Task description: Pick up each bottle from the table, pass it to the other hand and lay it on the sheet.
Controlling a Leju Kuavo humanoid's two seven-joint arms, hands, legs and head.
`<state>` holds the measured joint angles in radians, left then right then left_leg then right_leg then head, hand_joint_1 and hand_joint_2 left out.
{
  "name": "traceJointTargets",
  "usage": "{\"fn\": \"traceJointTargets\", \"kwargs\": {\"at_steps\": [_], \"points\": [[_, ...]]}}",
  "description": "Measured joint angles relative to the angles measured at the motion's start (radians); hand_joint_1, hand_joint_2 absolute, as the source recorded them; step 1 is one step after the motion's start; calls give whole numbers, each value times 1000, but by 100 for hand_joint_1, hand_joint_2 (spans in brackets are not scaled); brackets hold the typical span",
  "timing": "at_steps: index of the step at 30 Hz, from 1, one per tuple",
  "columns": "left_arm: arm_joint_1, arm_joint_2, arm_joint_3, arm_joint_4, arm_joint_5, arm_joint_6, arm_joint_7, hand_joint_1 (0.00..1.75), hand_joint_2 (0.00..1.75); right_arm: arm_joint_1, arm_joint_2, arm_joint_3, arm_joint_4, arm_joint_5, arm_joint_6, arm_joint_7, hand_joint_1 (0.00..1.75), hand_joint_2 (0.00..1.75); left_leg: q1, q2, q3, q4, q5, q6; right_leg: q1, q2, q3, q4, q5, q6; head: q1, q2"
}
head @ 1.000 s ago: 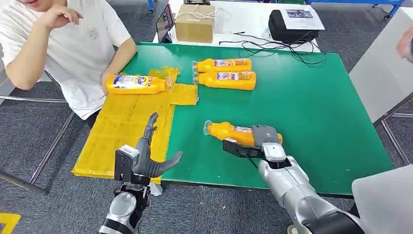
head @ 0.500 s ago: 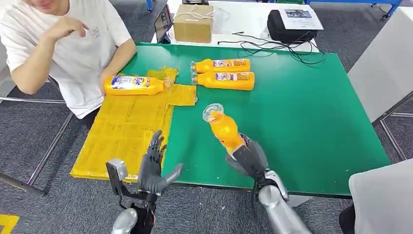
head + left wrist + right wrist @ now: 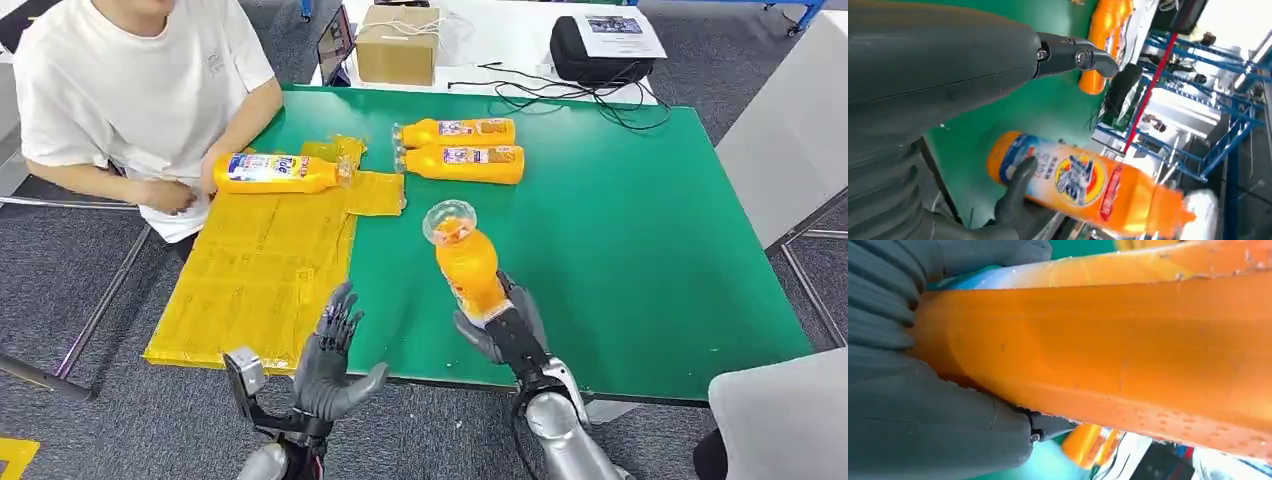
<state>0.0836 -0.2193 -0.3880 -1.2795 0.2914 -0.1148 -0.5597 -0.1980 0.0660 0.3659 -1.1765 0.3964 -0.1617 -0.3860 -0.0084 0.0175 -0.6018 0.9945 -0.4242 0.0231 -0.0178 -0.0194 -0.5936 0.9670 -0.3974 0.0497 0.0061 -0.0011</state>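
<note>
Right hand [image 3: 503,328] gripping raised orange detergent bottle [image 3: 466,266] by its base; best steadied until spread, empty left hand [image 3: 332,358] closes around it

The left robot hand [image 3: 335,360] and right robot hand [image 3: 508,325] are dark grey with jointed fingers and small screws at the fingertip pivots, each thumb thick, each wrist wrapped in a ribbed grey cover on a rounded silver forearm carrying a small camera block.
</note>
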Motion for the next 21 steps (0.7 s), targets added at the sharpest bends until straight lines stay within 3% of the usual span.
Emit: {"fn": "traceJointTargets", "kwargs": {"at_steps": [9, 15, 21], "points": [[-21, 4, -59, -19, -89, 83, 31, 0, 175, -28, 3, 195, 24, 131, 108, 6, 175, 175, 0, 0, -1, 0, 0, 0, 0, 0, -1, 0, 0, 0, 0, 0], [-28, 3, -48, -31, -70, 84, 39, 0, 175, -41, 6, 301, 45, 162, 94, 13, 175, 175, 0, 0, -1, 0, 0, 0, 0, 0, -1, 0, 0, 0, 0, 0], [-27, -14, -37, -32, -40, 174, 58, 0, 175, -56, 6, 365, 69, 248, 9, 49, 175, 175, 0, -1, -1, 0, 0, 0, 0, 0, -1, 0, 0, 0, 0, 0]]}}
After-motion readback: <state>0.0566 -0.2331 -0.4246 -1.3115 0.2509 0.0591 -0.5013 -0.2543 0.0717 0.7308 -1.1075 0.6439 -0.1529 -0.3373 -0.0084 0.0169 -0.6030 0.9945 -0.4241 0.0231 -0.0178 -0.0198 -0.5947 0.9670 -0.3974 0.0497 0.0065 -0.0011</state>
